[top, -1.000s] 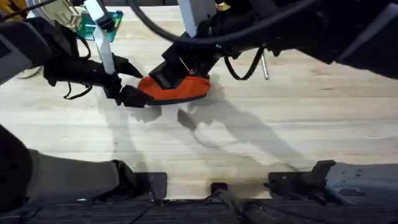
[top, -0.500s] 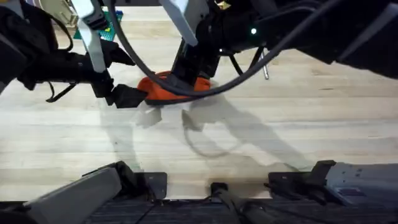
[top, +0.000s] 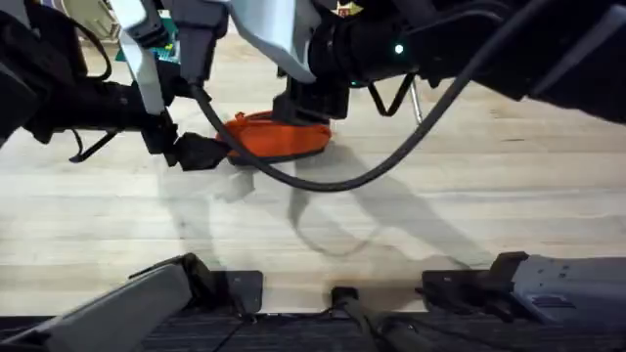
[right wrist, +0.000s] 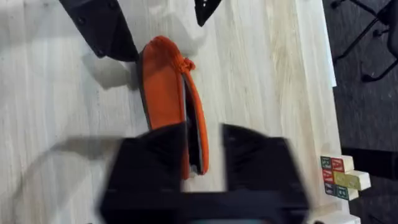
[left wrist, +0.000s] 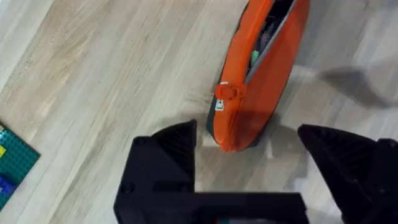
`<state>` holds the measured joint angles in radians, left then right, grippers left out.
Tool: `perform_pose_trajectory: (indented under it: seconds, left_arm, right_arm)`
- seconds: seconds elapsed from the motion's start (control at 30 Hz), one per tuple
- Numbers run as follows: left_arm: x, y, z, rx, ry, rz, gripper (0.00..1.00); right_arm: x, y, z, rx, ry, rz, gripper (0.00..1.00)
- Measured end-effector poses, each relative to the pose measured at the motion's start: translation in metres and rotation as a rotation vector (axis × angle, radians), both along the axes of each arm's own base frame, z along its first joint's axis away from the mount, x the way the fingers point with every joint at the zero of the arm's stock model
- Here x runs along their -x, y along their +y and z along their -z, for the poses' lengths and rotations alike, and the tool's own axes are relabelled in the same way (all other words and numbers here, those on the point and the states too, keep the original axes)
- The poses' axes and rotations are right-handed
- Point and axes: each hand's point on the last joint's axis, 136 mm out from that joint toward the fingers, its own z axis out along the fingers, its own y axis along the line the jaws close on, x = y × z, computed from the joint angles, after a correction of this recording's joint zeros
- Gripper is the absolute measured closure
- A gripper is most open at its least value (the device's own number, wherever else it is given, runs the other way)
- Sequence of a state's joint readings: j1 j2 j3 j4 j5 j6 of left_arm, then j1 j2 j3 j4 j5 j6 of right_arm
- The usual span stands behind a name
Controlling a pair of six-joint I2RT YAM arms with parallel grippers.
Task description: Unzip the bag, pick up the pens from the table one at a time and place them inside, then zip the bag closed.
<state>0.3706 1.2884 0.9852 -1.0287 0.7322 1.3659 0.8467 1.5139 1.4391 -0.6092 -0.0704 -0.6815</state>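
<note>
Orange bag point(top: 277, 136) lies on the pale wooden table point(top: 411, 215), upper middle of the overhead view, between the two arms. Zipper point(left wrist: 268, 38) partly open: in the left wrist view a gap runs along the top edge, something dark and a bit of green inside, can't tell what. Orange zipper pull point(left wrist: 226, 91) sits at the end nearest the left gripper point(top: 201, 151).

Left gripper sits low at the bag's left end, jaws apart, the bag's end between them but no contact seen; left wrist view shows table on both sides of the bag tip.

Right gripper point(right wrist: 203, 144) is above the bag's other end, jaws apart, straddling the zipper edge; can't tell if they touch the fabric.

One silver-grey pen point(top: 416, 100) lies on the table right of the bag, partly behind the right arm. Coloured blocks point(right wrist: 340, 176) at the table's edge, green board point(left wrist: 11, 163) off to the side.
</note>
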Motion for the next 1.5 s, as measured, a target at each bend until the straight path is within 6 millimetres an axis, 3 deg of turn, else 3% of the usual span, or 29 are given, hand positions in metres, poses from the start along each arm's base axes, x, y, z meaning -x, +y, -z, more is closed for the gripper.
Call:
perform_pose_trajectory:
  seconds: [0.07, 0.1, 0.2, 0.4, 0.57, 0.87, 1.5]
  left_arm:
    - [0.000, 0.000, 0.000, 0.000, 0.000, 0.000, 0.007]
    - [0.000, 0.000, 0.000, 0.000, 0.000, 0.000, 0.007]
    - [0.000, 0.000, 0.000, 0.000, 0.000, 0.000, 0.007]
    - [-0.001, 0.001, 0.000, -0.003, -0.007, 0.000, 0.008]
    - [-0.002, 0.001, 0.000, -0.003, -0.008, 0.000, 0.007]
    - [-0.002, 0.001, 0.000, -0.003, -0.008, 0.000, 0.008]
    - [-0.001, 0.000, 0.000, -0.003, -0.007, 0.000, 0.008]
  right_arm:
    - [0.001, -0.001, 0.001, 0.004, 0.003, 0.000, 0.935]
    - [0.000, -0.001, 0.001, 0.005, 0.002, 0.001, 0.961]
    - [-0.002, 0.000, 0.002, 0.003, 0.000, 0.004, 0.968]
    - [-0.026, -0.004, 0.037, 0.005, 0.123, 0.031, 0.968]
    - [-0.041, -0.012, 0.045, -0.052, 0.201, 0.036, 0.968]
    - [-0.039, 0.001, 0.100, -0.012, 0.350, -0.002, 0.968]
    - [-0.047, 0.013, 0.151, 0.017, 0.411, -0.015, 0.969]
